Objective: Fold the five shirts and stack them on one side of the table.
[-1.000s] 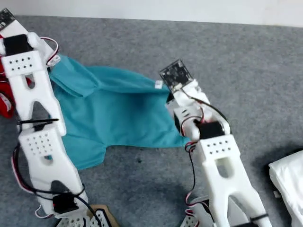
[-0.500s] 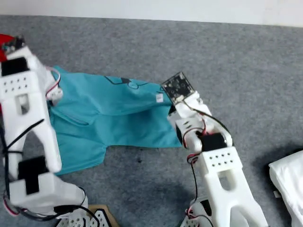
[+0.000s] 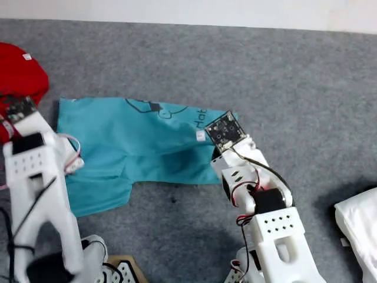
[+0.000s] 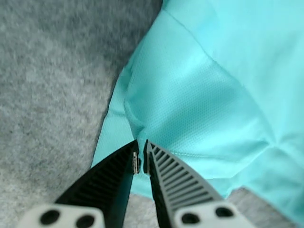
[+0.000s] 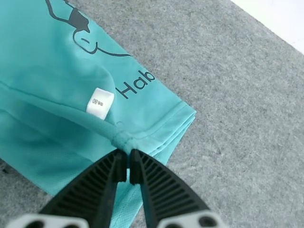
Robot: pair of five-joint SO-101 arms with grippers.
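Note:
A teal shirt [image 3: 135,147] with dark print lies spread on the grey table. My left gripper [image 4: 141,159] is shut on a pinch of its cloth [image 4: 190,109] at the shirt's left edge, beside a sleeve. My right gripper [image 5: 123,166] is shut on a bunched fold of the teal shirt [image 5: 57,109] near its white tag [image 5: 100,102], at the shirt's right side. In the high view the left arm [image 3: 35,171] stands over the shirt's left part and the right arm [image 3: 247,177] over its right corner. A red shirt [image 3: 20,79] lies at the far left, and a white shirt [image 3: 359,227] at the right edge.
Bare grey carpet-like table surface [image 3: 294,88] stretches behind and to the right of the teal shirt. A cardboard piece [image 3: 126,268] shows at the front edge between the arm bases.
Both arms have pulled back toward the front edge, dragging the folded top layer of the teal shirt with them. The printed upper part of the shirt now lies uncovered and the red shirt shows more.

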